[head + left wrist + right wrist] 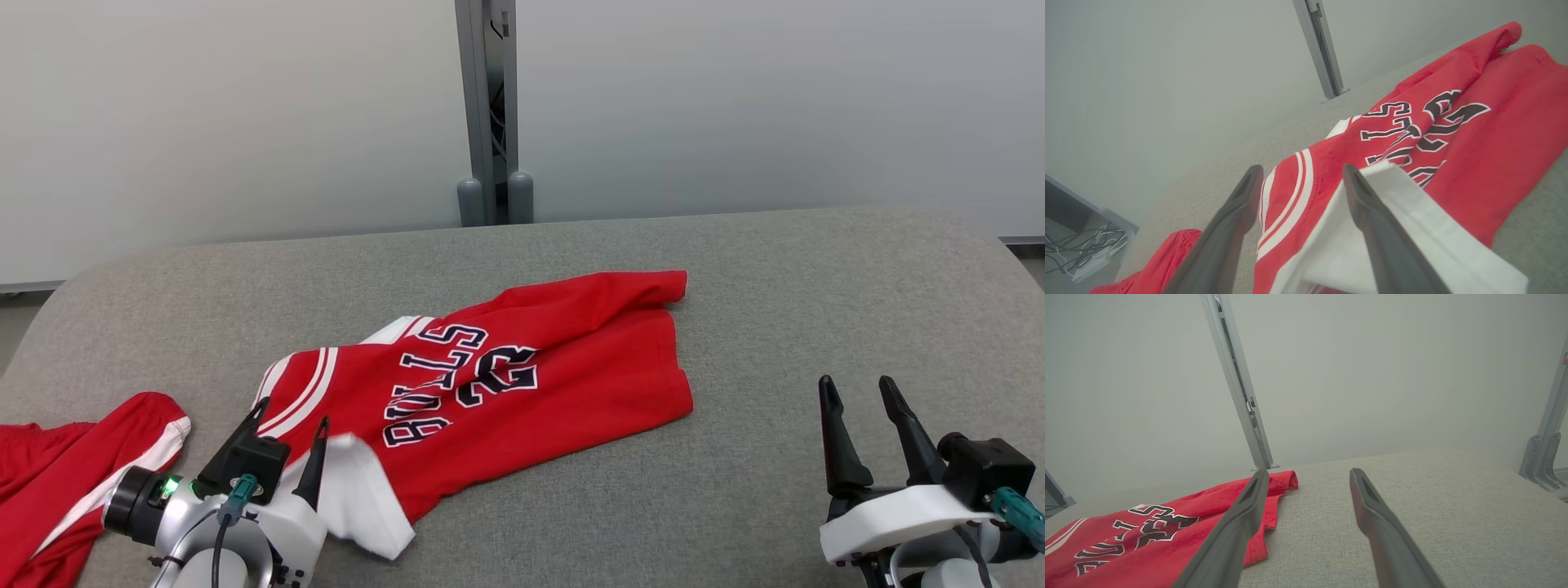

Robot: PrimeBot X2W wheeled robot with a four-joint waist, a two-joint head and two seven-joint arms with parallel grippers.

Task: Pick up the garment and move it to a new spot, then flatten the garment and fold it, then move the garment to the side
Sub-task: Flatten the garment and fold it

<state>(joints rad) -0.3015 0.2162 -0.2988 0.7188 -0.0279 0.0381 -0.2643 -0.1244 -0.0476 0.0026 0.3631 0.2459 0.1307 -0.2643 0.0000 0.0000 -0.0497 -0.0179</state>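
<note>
The garment [531, 376] is a red jersey with dark "BULLS" lettering and white stripes, spread loosely on the grey table [775, 286]. A white part of it [363, 498] lies at its near left end. My left gripper [294, 411] stands open at that end. Seen from the left wrist, the striped red edge [1290, 196] shows between the fingers of the left gripper [1302, 167], and the white fabric [1412, 232] lies against the right finger. My right gripper [856, 380] is open over bare table right of the garment, nothing between the fingers. The right wrist view shows the right gripper [1308, 471] and the garment's hem [1257, 539].
A second red cloth with a white stripe [57, 482] lies at the table's left edge, close to my left arm. A grey post [490, 106] stands behind the table against a pale wall. The table's right half is bare grey fabric.
</note>
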